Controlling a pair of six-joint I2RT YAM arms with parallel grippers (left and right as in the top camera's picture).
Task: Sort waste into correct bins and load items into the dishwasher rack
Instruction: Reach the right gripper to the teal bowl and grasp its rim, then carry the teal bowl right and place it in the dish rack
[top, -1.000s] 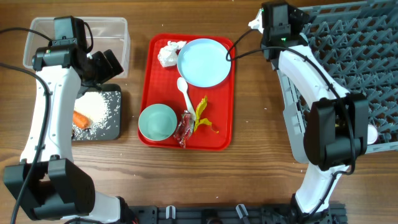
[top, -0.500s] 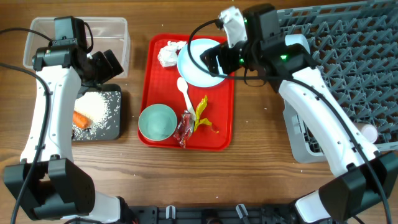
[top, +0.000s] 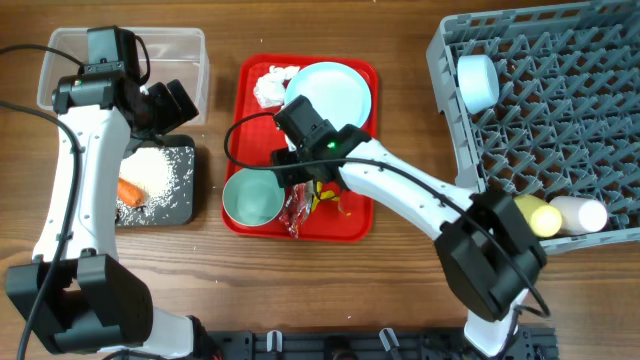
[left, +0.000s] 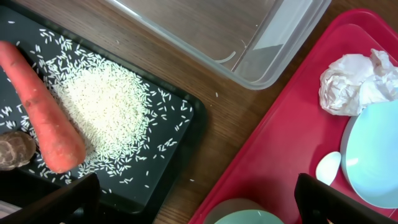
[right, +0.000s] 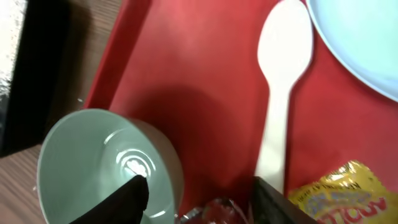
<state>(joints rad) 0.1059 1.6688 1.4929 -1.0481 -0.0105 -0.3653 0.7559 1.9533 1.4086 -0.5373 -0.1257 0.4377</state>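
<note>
The right claw (right: 199, 190), jaws apart, hangs beside the white spoon (right: 278, 93): light, stiff, slippery; probably best pinched mid-handle.

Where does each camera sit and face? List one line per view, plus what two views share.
Overhead: fixed above the table, looking straight down on the red tray, grey rack, left arm and right arm.
Left wrist: looks down at the carrot and rice on the black tray, and the clear tub; own jaws at bottom corners, wide apart.
Right wrist: low over the red tray, facing the bowl and white spoon; own jaws at bottom edge.
Shared: both wrist views catch spoon and plate.
</note>
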